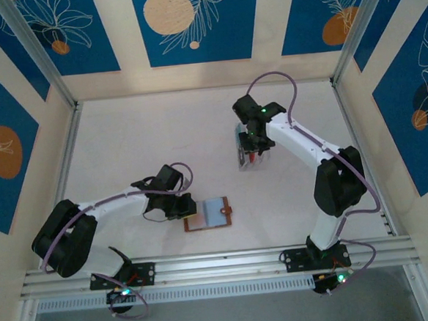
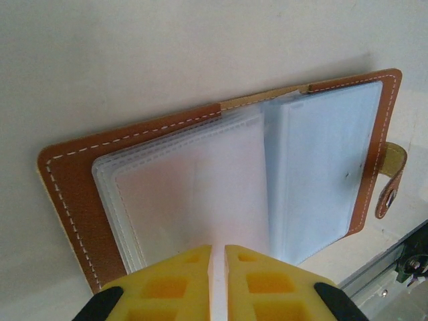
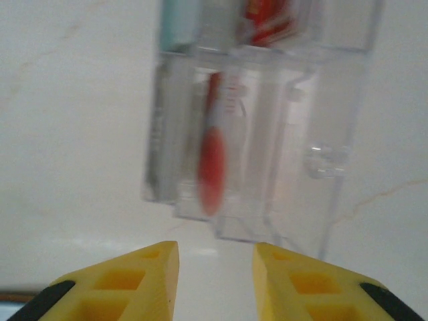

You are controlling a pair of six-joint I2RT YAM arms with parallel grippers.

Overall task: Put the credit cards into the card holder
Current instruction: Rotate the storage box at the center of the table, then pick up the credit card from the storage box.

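Left arm low, left hand (image 2: 218, 253) is over open card holder's (image 2: 73, 194) sleeve. Right arm extended far, right hand (image 3: 215, 253) open at clear tray (image 3: 334, 100); wrist view shows red card (image 3: 212, 160).

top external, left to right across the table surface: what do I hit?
left gripper → card holder, lying open → clear tray. The right gripper overlaps the tray, so it is left out of the order.
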